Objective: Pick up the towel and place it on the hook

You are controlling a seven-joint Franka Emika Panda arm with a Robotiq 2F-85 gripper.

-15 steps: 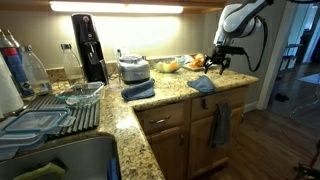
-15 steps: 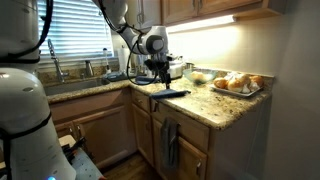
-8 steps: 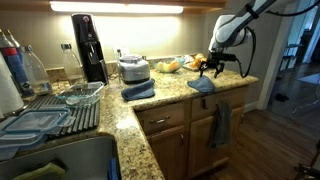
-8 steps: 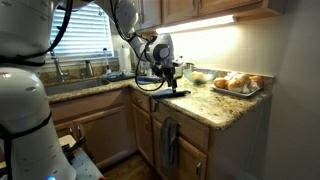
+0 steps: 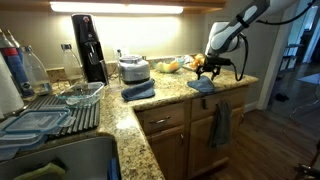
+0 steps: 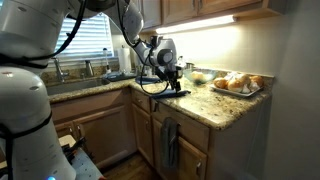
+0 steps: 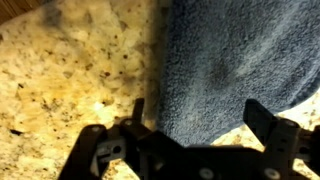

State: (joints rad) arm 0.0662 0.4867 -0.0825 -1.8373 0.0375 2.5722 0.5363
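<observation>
Partway along the bench (image 5: 172, 97), short of its outer corner, the towel (image 5: 202, 85) lies rumpled at the front edge, and the gripper (image 5: 207, 70) hangs directly above it, pointing down. In the wrist view the two fingers (image 7: 139, 112) stand well apart with nothing clamped between them. The blue pile of the towel fills the right side of that view on the speckled stone, with one finger over its left border and the other over the cloth itself. Whether the tips touch the towel I cannot tell. Below the front edge a second cloth (image 5: 220, 126) hangs down the cabinet (image 5: 165, 140) front. Further along the front edge, well apart from the gripper, a third folded cloth (image 5: 138, 91) lies flat. A tray (image 6: 238, 86) of food sits toward the back edge.
</observation>
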